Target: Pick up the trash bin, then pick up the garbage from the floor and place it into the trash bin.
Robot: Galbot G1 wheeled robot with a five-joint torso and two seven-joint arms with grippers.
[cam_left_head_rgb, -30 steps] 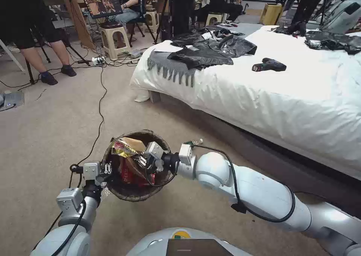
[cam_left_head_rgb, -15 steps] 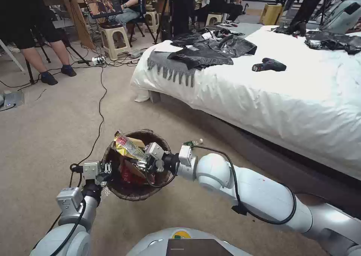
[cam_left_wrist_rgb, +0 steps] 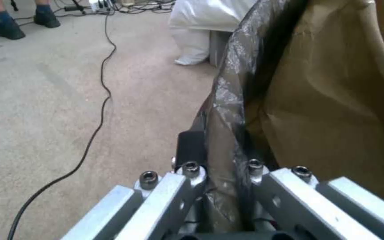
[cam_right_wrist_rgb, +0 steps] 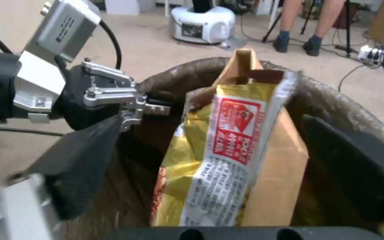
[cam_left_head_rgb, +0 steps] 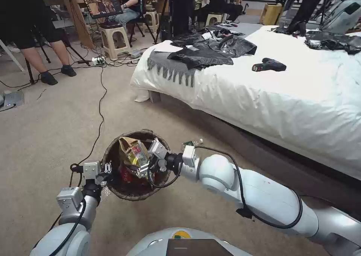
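- The left gripper [cam_left_head_rgb: 107,172] pinched the crinkly dark-bagged rim of the round bin [cam_left_head_rgb: 113,190], held above the carpet [cam_left_head_rgb: 45,135].
- The right gripper [cam_left_head_rgb: 144,165] was open inside the bin, around a shiny yellow wrapper [cam_left_head_rgb: 133,152].

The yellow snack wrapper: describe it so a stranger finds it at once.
Above the carpet beside the white bed, the left claw grips the trash bin by its rim. The yellow snack wrapper stands upright inside, between the right claw's fingers: shiny gold, red label, against a plain tan paper bag.

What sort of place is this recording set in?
Probably a mock bedroom inside a lab or studio: a white-sheeted bed on carpet, with plastic stools, tripods and loose cables behind it.
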